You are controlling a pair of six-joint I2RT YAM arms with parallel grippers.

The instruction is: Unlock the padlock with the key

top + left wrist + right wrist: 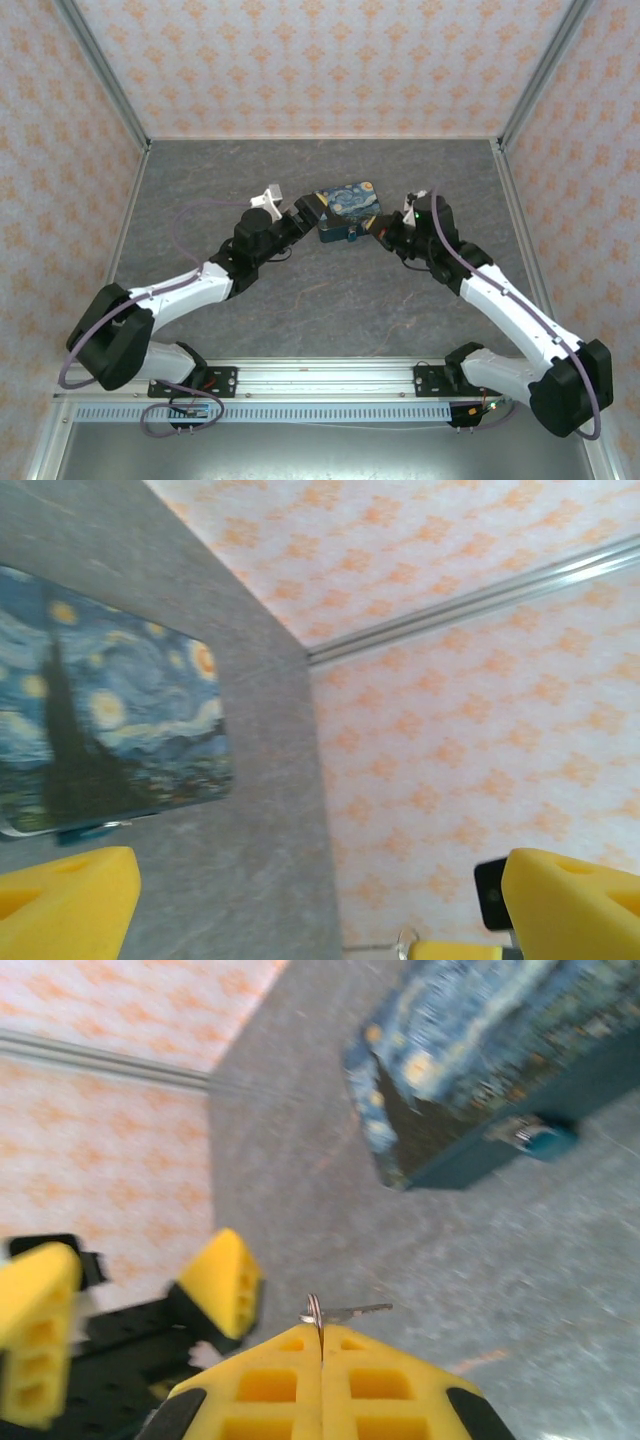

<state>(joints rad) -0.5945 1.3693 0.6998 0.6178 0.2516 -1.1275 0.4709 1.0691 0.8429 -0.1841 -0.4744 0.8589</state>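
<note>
Nearest to me, short of the Starry Night tin (348, 203), the right gripper (320, 1340) is closed tight on the key (352, 1311): the ring is pinched between the pads and the blade sticks out sideways past the fingertips. The key is well apart from the tin, with bare grey table (330, 310) between them, so nothing is inserted yet. The padlock (540, 1138), a small teal-blue body, sits low against the tin's front wall, touching it; I cannot tell whether its shackle is shut. My read is that picking up the key is done, while aligning, inserting and turning it are left. At the tin's left end the left gripper (320, 910) hangs with fingers wide apart, holding nothing, so neither tin nor lock is steadied. Nothing blocks the approach. Beyond the tin is patterned wallpaper (320, 60).
</note>
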